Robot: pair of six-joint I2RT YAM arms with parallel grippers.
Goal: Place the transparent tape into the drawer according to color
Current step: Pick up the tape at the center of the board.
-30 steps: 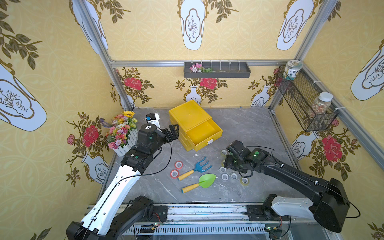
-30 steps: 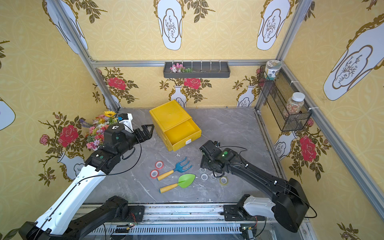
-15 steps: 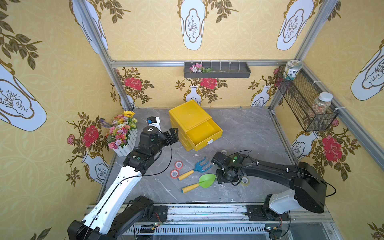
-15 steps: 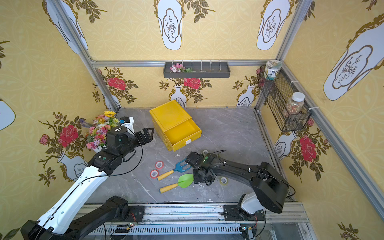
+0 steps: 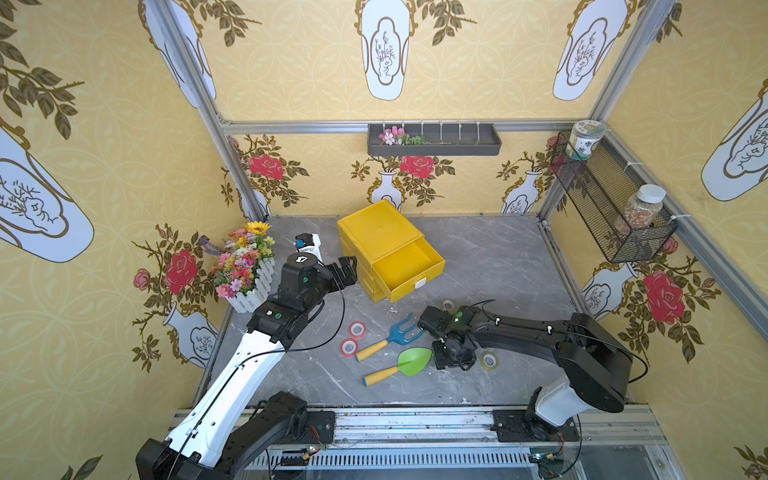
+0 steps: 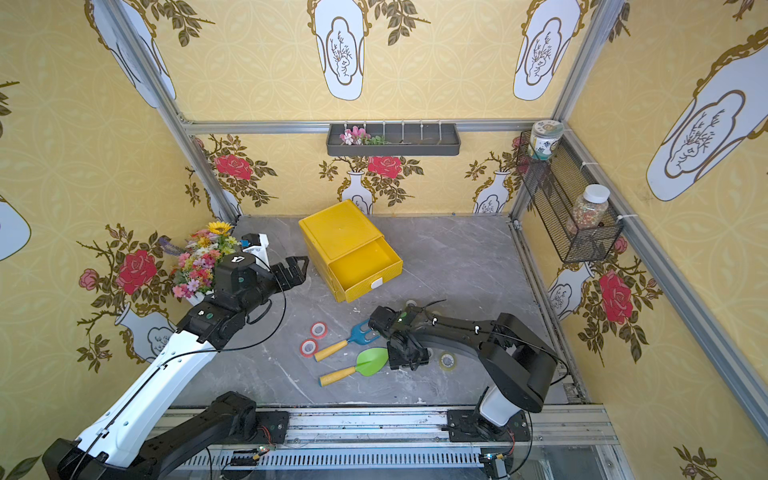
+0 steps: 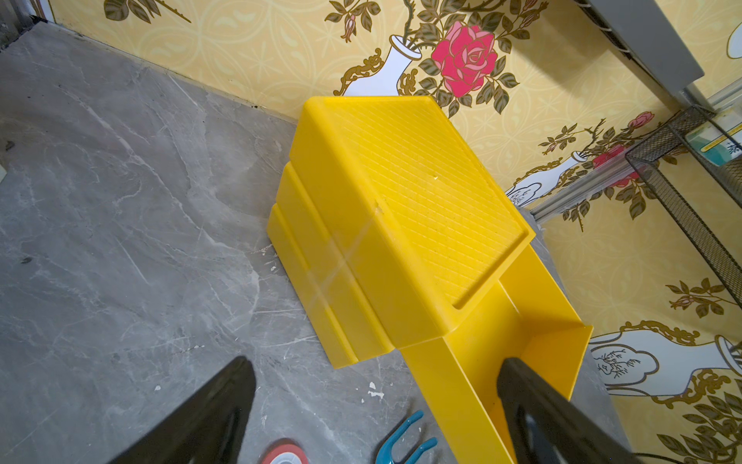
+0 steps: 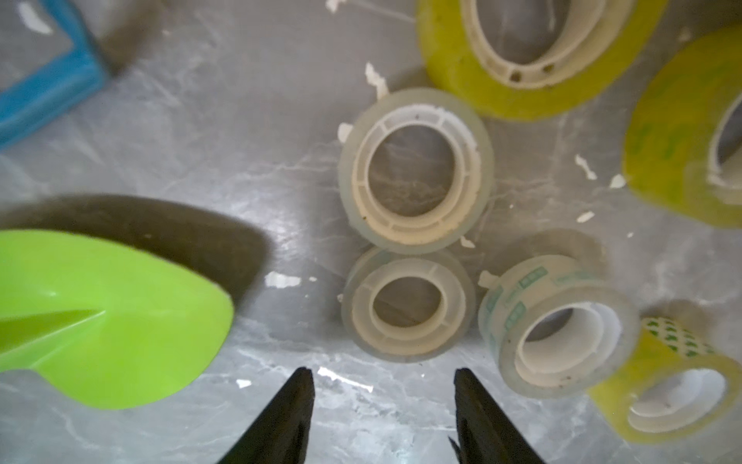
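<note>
The yellow drawer unit stands at the back, its top drawer pulled out and empty. Two red tape rolls lie left of the toy tools. My right gripper points down just short of three clear tape rolls; it is open, narrowly, with only table between its jaws. Yellowish-green rolls lie beyond them. My left gripper hovers wide open beside the drawer unit.
A blue toy fork and a green trowel lie right beside the right gripper. A flower box stands at the left wall. A wire basket hangs on the right wall and a grey shelf on the back wall.
The right gripper moved down and toward the front, from above the tape rolls to low just short of them beside the trowel, and its jaws narrowed. The left arm barely shifted.
</note>
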